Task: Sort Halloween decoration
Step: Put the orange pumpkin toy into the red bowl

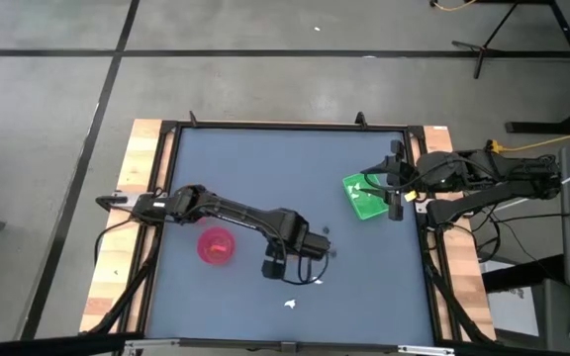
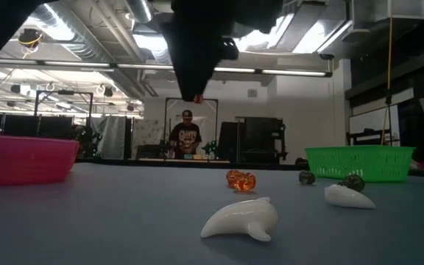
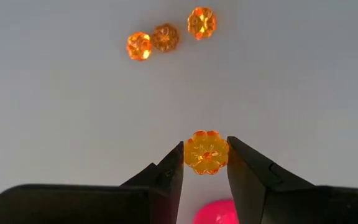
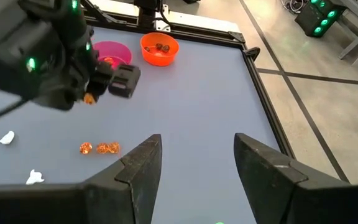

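The Halloween decoration pieces lie scattered on the blue table: three orange pumpkin-shaped ones (image 3: 165,37), white ones (image 2: 241,218) and dark roundish ones (image 2: 353,182). My left gripper (image 3: 205,149) hangs above the table near the pink bowl (image 1: 216,245), shut on one orange pumpkin piece (image 3: 206,153). My right gripper (image 4: 197,168) waits open, raised over the green tray (image 1: 364,196) at the table's right side, with nothing between its fingers. My left gripper pinches the orange pumpkin piece by two opposite sides (image 3: 191,154) between its two fingertips. The fingers point straight down at it from above. The piece is lifted clear of the table, level with its ribbed face turned up.
An orange bowl (image 4: 159,48) with dark pieces in it stands beyond the pink bowl at the table's left. A black raised rim (image 1: 285,127) frames the table. A person stands in the room far behind the table.
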`<state>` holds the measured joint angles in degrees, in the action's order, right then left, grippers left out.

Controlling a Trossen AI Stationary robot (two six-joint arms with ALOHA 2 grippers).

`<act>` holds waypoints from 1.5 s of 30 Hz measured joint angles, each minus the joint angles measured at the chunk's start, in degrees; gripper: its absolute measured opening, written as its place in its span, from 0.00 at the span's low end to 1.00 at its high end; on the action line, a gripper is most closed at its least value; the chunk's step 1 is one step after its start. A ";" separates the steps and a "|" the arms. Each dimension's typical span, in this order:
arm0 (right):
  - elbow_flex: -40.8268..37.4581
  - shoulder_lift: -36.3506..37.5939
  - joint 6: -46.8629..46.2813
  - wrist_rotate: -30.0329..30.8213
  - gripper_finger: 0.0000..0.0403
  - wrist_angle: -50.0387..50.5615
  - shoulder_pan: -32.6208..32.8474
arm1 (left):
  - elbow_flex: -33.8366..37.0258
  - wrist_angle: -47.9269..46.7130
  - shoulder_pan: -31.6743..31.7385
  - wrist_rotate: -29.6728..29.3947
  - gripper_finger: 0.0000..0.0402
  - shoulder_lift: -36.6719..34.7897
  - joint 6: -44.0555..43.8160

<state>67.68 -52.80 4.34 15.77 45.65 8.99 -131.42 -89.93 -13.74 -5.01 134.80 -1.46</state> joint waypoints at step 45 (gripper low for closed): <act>-0.02 0.00 -0.22 0.00 0.49 0.78 0.00 | 59.45 14.84 -6.42 -1.94 0.32 -33.62 -39.27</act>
<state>67.66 -52.80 4.12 15.77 46.44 8.99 -71.96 -75.09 -20.16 -6.95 101.19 -40.73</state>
